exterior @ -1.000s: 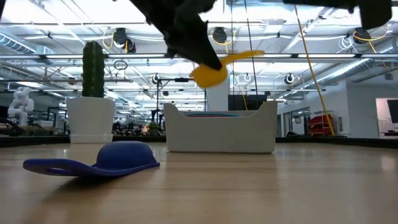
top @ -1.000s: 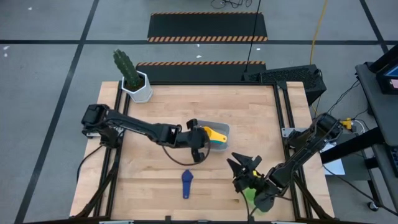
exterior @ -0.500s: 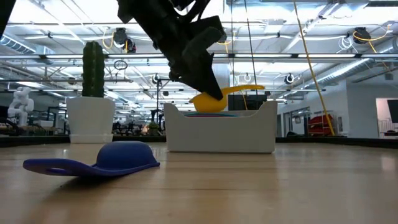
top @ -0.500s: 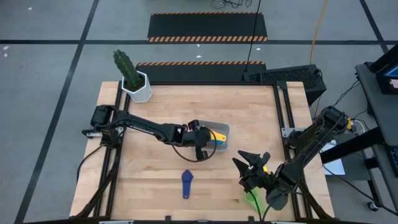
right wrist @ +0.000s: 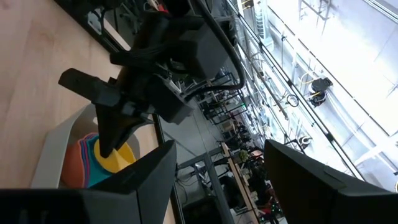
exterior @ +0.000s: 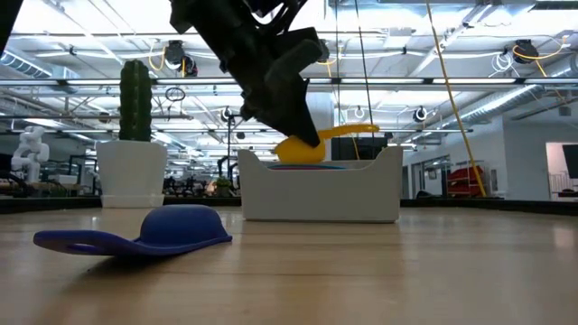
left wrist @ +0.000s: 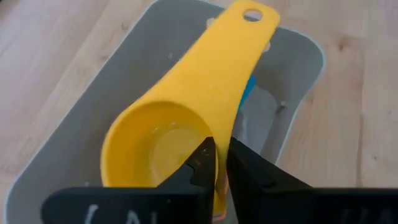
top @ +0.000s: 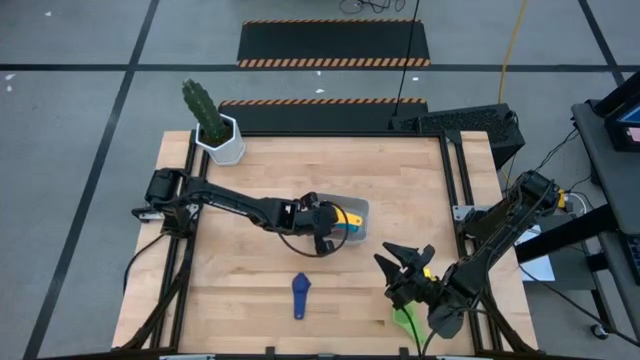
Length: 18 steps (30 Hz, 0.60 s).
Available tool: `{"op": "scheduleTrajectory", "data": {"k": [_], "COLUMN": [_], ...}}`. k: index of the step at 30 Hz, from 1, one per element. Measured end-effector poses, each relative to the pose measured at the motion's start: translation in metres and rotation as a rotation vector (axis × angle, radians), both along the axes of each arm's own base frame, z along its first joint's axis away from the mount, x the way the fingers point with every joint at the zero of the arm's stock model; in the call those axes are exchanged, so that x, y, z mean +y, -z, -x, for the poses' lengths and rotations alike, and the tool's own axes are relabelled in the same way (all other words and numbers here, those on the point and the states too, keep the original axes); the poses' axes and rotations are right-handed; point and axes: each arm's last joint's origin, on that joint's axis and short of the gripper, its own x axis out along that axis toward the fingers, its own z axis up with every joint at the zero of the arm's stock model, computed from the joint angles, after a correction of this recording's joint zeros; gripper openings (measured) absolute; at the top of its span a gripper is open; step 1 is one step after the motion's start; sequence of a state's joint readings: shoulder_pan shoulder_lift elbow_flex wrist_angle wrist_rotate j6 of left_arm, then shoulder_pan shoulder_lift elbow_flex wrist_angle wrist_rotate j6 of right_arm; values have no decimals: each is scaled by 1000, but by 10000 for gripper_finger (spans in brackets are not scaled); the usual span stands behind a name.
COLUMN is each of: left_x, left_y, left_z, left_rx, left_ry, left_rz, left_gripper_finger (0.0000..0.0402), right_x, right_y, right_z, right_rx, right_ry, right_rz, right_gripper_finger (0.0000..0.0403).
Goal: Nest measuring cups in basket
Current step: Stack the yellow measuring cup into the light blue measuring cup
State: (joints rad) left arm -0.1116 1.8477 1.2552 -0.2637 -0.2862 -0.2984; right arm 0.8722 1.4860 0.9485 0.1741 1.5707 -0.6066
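Left gripper (top: 328, 228) is hovering over the basket (top: 362, 211), fingers pinching the yellow cup (left wrist: 180, 130) by its rim, bowl sitting in the stack inside. Navy cup (top: 300, 294) is lying upside down on the table (top: 400, 190), near the front. Right gripper (top: 405, 262) is waiting spread wide, green cup (top: 404, 318) just beside it.

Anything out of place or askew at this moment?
One thing: a navy cup lies upside down on the table, apart from the basket. A green cup sits at the table's near edge under the right arm. Otherwise, the left gripper is setting the yellow cup on the stack in the basket.
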Motion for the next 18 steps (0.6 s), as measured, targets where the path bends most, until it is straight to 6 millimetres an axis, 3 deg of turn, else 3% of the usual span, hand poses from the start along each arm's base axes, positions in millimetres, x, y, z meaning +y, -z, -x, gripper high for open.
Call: {"op": "scheduleTrajectory", "data": {"k": [6,18], "left_x": [0,0], "left_y": [6,5], "left_z": [4,1], "left_rx": [23,-11], "left_ry": [-3,0], "left_rz": [-2,1], "left_gripper_finger": [66,69], "right_x": [0,0], "right_y": [0,0], "right_z": [0,0], "right_rx": [0,-2], "right_ry": [0,-1], "right_rz": [-1,-3], "right_gripper_finger": [238,238]}}
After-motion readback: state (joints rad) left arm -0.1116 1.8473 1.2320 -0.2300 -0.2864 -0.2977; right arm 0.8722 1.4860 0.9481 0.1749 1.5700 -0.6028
